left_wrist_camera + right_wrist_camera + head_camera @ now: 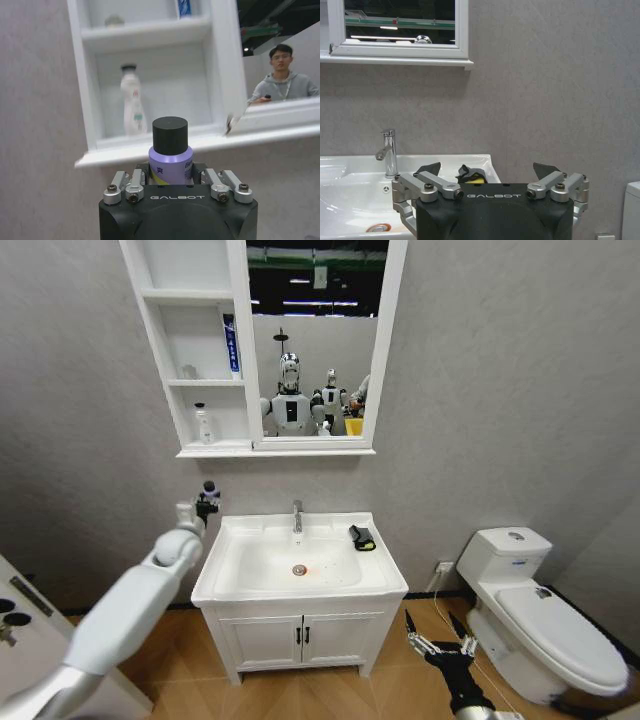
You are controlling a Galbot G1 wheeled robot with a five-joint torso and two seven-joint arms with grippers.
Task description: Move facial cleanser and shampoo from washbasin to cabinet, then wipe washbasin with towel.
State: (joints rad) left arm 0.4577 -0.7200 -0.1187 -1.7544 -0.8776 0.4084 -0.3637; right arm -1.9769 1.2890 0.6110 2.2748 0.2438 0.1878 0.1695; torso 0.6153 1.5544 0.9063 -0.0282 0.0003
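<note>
Our left arm reaches up and forward beside the washbasin's left edge, the left gripper clamped on a purple bottle with a black cap, held upright below the cabinet — whose bottom niche already holds a white bottle. Our right arm hangs low in front of the vanity, the right gripper spread wide with nothing in it. The towel lies on the basin's right rear corner, near the tap.

Lighting: even, bright, overhead; soft shadows under cabinet. Head view bowed at edges. Mirror reflected ceiling lamps.
</note>
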